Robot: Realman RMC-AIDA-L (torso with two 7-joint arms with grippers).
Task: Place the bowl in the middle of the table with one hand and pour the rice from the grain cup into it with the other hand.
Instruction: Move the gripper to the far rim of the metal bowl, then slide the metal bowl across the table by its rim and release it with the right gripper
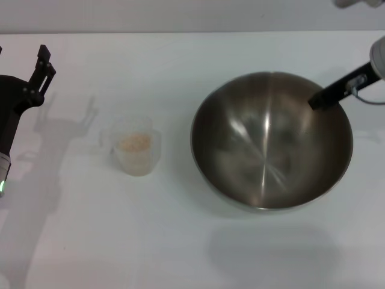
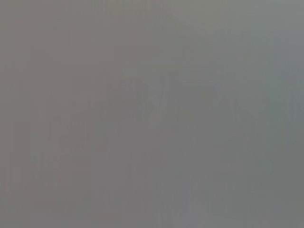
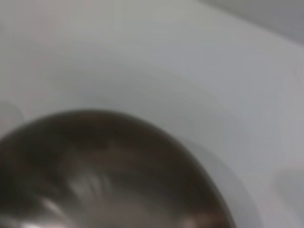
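Note:
The steel bowl (image 1: 271,141) is right of the table's middle in the head view; its shadow lies well below it, so it seems held above the white table (image 1: 180,241). My right gripper (image 1: 322,97) is shut on the bowl's far right rim, with one black finger inside the bowl. The bowl also fills the lower part of the right wrist view (image 3: 104,175). The translucent grain cup (image 1: 136,155) stands on the table to the left, with rice (image 1: 135,142) in it. My left gripper (image 1: 45,65) hovers open and empty at the far left, apart from the cup.
The table's far edge (image 1: 180,32) runs along the top of the head view. The left wrist view shows only a plain grey blur.

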